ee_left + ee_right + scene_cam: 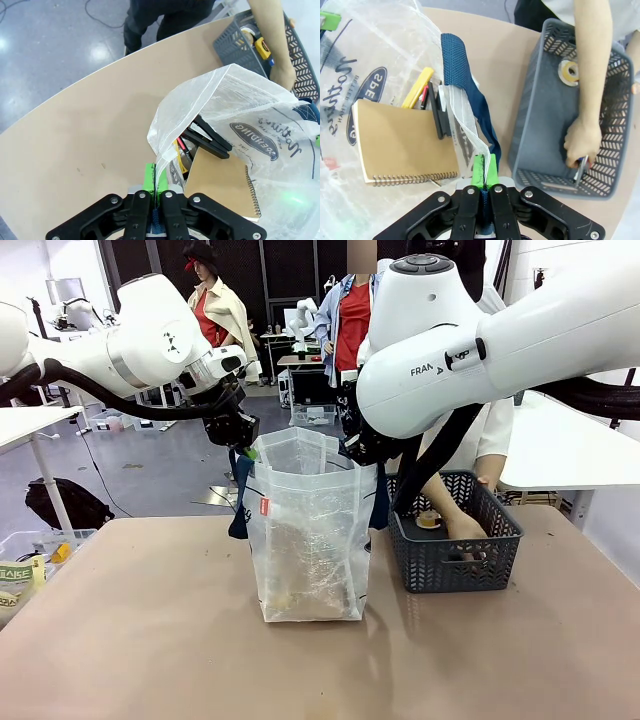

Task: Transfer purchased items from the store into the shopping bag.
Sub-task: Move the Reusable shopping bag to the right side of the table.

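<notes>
The shopping bag (305,540) stands upright mid-table, clear crinkly plastic with a red label and navy straps. My left gripper (243,445) is shut on its left rim, and the green pads pinch the plastic edge in the left wrist view (155,182). On the opposite rim my right gripper (358,455) is shut beside the navy strap (465,85), holding the mouth open. Inside lie a brown spiral notebook (400,142), a black clip-like item (210,140) and a yellow item (420,86). The person's hand (582,145) is down in the grey basket (540,125), holding a pen-like thing.
The lattice basket (455,540) sits right of the bag, with a tape roll (570,71) in it. The person stands behind it at the far edge. A clear bin with packets (20,575) lies off the table's left corner. A white table (570,450) stands at the right.
</notes>
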You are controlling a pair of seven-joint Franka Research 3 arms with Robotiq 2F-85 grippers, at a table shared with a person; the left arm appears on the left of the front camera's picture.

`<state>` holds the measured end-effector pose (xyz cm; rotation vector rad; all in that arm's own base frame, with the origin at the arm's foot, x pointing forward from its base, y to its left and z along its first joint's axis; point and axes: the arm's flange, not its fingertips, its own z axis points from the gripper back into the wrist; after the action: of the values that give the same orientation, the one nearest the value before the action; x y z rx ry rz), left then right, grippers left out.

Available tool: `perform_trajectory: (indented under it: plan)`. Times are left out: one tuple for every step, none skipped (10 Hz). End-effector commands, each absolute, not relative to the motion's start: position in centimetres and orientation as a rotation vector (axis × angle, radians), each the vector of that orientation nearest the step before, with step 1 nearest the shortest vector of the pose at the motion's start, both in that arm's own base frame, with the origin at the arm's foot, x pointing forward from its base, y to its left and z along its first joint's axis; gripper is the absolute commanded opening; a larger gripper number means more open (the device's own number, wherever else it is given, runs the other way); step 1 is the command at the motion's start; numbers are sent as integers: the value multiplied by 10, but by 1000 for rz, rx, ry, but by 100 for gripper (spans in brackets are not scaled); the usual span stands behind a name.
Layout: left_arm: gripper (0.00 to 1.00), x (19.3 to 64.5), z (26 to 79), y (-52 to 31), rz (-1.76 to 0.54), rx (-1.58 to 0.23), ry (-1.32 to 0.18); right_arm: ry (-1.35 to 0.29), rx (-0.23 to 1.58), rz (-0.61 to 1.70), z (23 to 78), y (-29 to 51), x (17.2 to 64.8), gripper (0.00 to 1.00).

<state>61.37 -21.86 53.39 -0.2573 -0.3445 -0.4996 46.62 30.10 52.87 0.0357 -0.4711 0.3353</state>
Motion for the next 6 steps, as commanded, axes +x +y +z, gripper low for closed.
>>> perform_trajectory:
  plan:
    - [0,615,535,-216,-493,-260,-348,-467,51,333,529,298,464,0]
    - [0,615,535,-216,-493,-260,-348,-467,51,333,529,298,464,0]
    - [0,615,535,-216,-493,-260,-348,-467,51,333,529,298,464,0]
    - [0,615,535,-216,-493,-260,-348,-467,51,333,529,298,464,0]
    - [0,615,535,-216,-493,-260,-348,-467,51,333,529,298,464,0]
    - [0,615,535,-216,-493,-260,-348,-467,51,333,529,298,464,0]
